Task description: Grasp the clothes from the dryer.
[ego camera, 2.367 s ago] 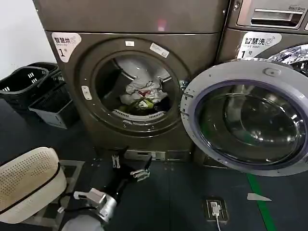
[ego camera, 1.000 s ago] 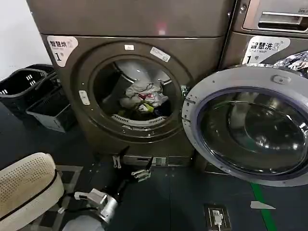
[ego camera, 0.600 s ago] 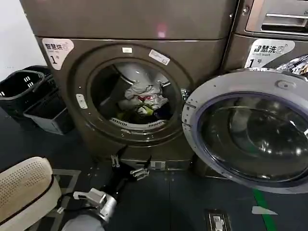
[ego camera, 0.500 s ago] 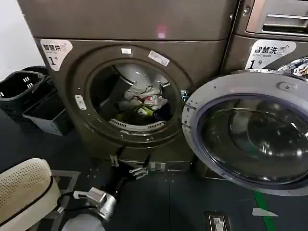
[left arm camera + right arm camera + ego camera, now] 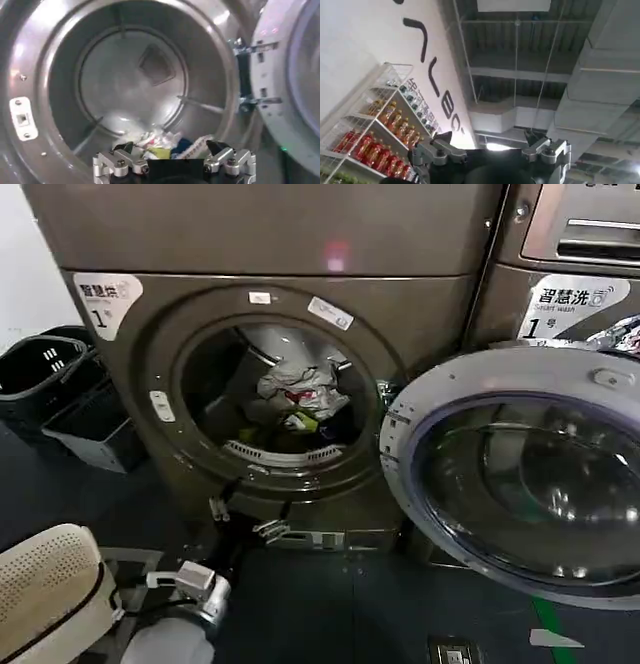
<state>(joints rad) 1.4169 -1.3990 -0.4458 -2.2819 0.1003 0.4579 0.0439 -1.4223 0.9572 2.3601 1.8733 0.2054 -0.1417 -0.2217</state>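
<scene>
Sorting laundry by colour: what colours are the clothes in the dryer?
Mostly white clothes with red and yellow-green bits; clearest in the head view.

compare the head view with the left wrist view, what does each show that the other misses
Head view alone: black plastic baskets beside the bronze-grey metal dryer, its white "1" label, and the neighbouring machine.
Left wrist view alone: the drum's pale back wall.
Both: the crumpled white and coloured clothes, the open grey-rimmed glass door, and the open left gripper before the porthole.

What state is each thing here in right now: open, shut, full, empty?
Bronze-grey metal dryer: open, with clothes inside.
Grey-rimmed round glass door: swung wide open.
Crumpled pile of clothes: lying inside the drum.
Left tool: open, low before the porthole.
Right tool: open, pointing at the ceiling.
</scene>
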